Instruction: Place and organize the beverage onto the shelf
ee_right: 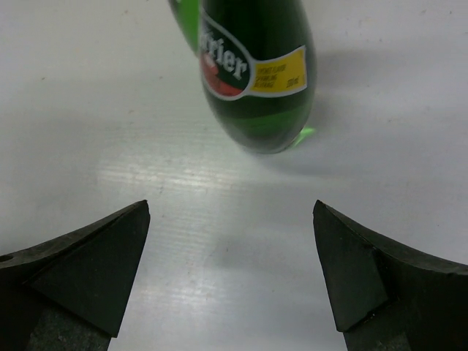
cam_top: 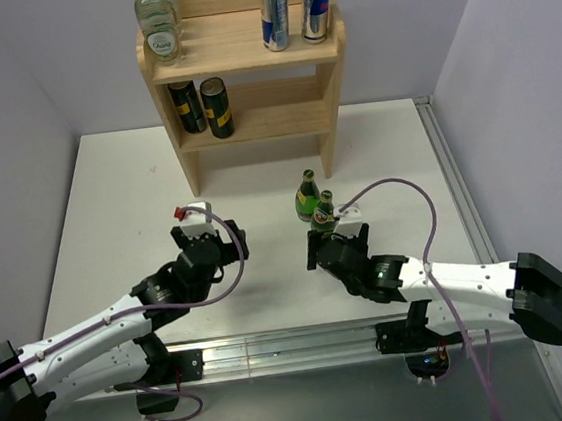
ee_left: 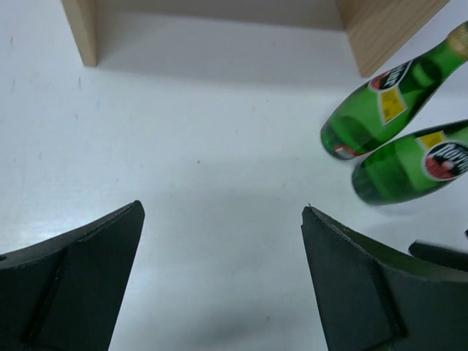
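Top external: the shelf (cam_top: 233,40) is behind; two green bottles (cam_top: 307,196) stand on the table (cam_top: 110,208).
Left gripper (ee_left: 223,212): jaws wide, empty.
Right gripper (ee_right: 230,208): jaws wide, empty; better to centre on the nearer bottle (ee_right: 256,88) before closing.

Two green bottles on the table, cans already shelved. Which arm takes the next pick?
Right. The right gripper is open, squarely facing the nearer green bottle. The left gripper, also open, has both bottles off to its right.

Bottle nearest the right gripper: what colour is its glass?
Green bottle; clearest in right wrist view.
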You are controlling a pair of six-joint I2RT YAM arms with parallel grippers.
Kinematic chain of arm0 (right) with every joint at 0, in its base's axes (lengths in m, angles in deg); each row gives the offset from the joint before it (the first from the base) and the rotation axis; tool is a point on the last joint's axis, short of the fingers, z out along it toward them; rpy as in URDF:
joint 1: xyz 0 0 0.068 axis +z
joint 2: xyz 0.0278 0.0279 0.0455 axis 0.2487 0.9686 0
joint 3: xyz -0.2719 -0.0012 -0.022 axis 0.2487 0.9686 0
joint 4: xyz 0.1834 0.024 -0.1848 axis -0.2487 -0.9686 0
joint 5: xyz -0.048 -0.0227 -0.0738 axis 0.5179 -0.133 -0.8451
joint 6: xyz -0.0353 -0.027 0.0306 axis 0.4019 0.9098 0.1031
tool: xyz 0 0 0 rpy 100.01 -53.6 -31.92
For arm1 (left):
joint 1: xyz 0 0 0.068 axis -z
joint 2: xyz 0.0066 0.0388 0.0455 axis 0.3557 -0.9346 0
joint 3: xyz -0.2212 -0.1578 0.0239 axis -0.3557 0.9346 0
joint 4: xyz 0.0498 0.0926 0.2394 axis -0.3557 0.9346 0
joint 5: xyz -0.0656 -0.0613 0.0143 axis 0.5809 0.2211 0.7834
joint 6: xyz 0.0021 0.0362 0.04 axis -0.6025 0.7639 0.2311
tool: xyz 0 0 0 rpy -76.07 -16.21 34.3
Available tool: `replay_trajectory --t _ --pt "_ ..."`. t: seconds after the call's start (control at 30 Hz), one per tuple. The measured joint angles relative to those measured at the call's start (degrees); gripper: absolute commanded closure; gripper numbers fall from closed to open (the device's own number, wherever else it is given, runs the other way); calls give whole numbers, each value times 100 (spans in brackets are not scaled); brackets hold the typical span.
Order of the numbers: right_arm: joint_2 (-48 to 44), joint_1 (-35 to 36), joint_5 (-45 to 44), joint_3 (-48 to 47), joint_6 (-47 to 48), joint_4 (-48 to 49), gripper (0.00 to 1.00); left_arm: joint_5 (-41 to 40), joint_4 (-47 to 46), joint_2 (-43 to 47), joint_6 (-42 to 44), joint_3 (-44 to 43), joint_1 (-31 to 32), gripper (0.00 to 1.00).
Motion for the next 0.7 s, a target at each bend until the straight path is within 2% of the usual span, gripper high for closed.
replay_trajectory --t 0.3,0.7 --pt "1156 -774 142 -138 109 750 0 -66 149 682 -323 789 66 5" --pt "2806 -940 -542 -520 157 2083 0 -105 149 800 -339 872 74 5"
